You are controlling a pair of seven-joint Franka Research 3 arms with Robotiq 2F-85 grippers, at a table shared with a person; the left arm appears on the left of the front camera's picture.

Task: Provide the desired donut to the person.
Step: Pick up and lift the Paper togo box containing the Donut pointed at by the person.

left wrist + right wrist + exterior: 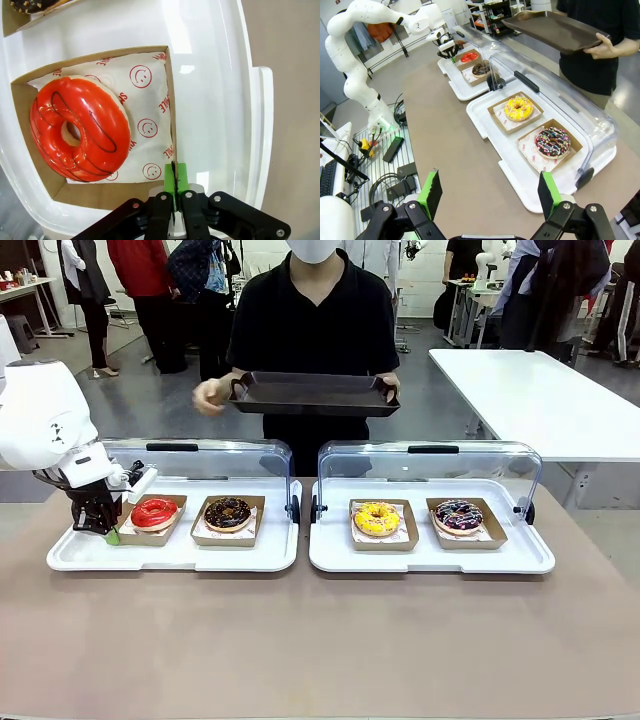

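Note:
A red-glazed donut (154,512) (77,127) lies on printed paper in a brown cardboard tray (128,533) (169,90) at the left end of the left white tray (180,555). My left gripper (110,533) (174,182) is shut, its green pads pinching the near wall of that cardboard tray beside the donut. The person (310,320) stands across the table holding out a dark serving tray (313,395) (555,30) with one hand. My right gripper (489,192) hangs open high over the table's right end, nothing between its fingers.
A chocolate donut (228,512) sits beside the red one. The right white tray (430,558) holds a yellow donut (377,518) and a dark sprinkled donut (458,516). Clear hinged lids (430,465) stand raised behind both trays. Bare brown tabletop lies in front.

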